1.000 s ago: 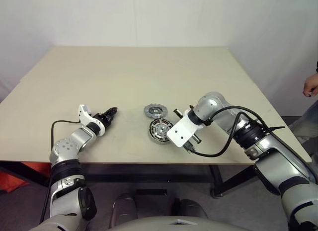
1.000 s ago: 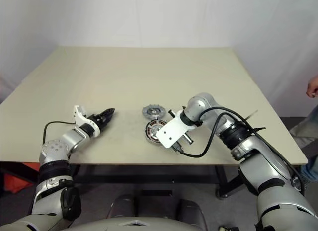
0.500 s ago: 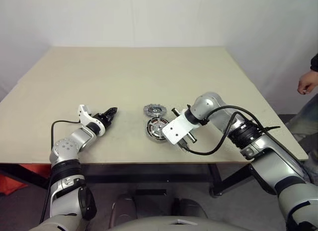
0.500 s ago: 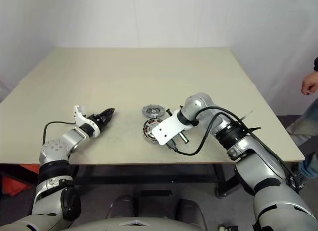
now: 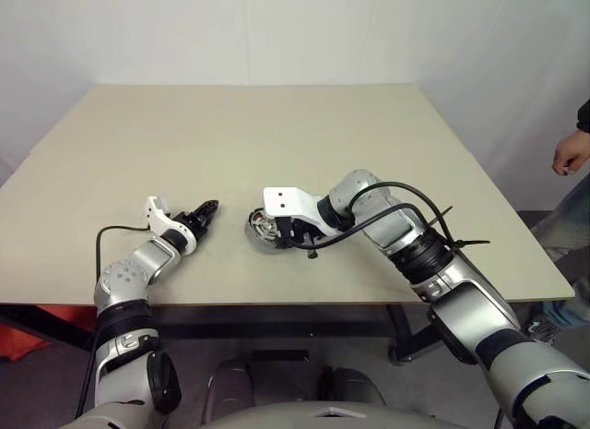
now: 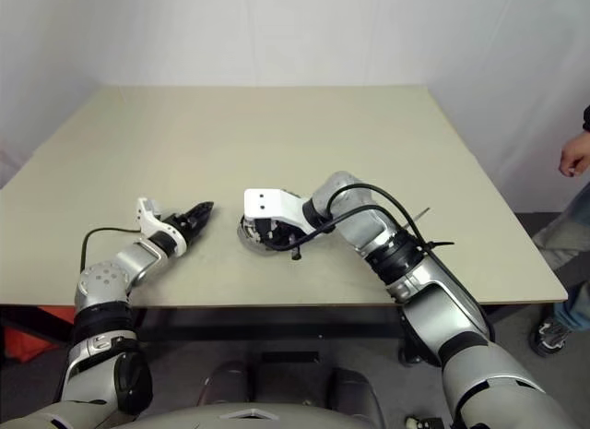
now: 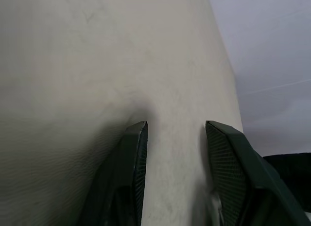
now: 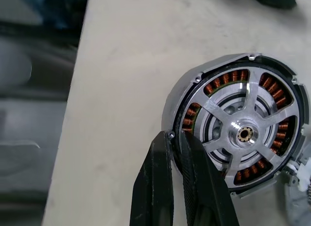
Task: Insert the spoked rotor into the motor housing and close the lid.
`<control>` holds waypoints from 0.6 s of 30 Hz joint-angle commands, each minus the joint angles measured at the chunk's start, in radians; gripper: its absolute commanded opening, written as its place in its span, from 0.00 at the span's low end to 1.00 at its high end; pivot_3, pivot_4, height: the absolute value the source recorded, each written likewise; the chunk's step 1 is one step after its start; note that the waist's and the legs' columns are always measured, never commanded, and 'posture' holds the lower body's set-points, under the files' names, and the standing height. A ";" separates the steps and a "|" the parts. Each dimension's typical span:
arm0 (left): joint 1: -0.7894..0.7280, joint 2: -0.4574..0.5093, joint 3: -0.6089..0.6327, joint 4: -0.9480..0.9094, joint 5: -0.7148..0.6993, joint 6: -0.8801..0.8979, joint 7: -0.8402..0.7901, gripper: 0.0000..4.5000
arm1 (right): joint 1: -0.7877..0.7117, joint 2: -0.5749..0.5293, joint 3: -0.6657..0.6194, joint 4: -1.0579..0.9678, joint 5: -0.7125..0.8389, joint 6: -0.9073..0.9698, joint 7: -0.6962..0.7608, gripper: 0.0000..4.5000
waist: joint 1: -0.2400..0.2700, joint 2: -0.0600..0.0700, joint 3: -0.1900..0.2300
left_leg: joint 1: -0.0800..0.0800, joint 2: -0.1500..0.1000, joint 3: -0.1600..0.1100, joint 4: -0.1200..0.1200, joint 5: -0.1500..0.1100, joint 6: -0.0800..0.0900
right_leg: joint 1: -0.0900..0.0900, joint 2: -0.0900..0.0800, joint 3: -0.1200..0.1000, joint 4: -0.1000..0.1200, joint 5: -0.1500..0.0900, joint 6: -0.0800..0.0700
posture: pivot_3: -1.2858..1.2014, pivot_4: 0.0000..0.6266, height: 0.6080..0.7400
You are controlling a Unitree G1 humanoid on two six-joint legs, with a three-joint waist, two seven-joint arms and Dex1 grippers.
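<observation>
Motor housing rim between closed right tool fingertips

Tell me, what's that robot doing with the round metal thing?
It's putting a motor together. The spoked rotor already sits inside the motor housing, over the copper windings. The right gripper is shut, its fingertips at the housing's rim. The left gripper rests open on the table, holding nothing. No lid covers the housing.
</observation>
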 commanded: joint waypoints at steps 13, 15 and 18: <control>0.063 0.000 0.019 -0.106 -0.051 -0.004 0.049 0.45 | -0.200 0.224 -0.193 0.167 0.163 0.729 -0.364 0.00 | 0.020 0.000 0.000 | 0.007 -0.001 0.000 -0.017 0.006 -0.011 | 0.000 0.000 0.002 -0.003 0.000 0.001 | 0.52 0.00 1.00; 0.071 -0.003 0.018 -0.117 -0.057 -0.004 0.056 0.45 | -0.223 0.257 -0.237 0.214 0.174 0.778 -0.431 0.00 | 0.020 0.001 0.000 | 0.007 -0.001 -0.001 -0.018 0.008 -0.013 | -0.001 0.000 0.002 -0.003 -0.001 0.001 | 0.52 0.00 1.00; 0.083 -0.005 0.017 -0.134 -0.066 -0.004 0.066 0.45 | -0.249 0.294 -0.294 0.265 0.189 0.821 -0.519 0.00 | 0.021 0.001 0.000 | 0.007 -0.001 -0.001 -0.019 0.009 -0.015 | -0.001 0.000 0.002 -0.004 -0.001 0.001 | 0.52 0.00 1.00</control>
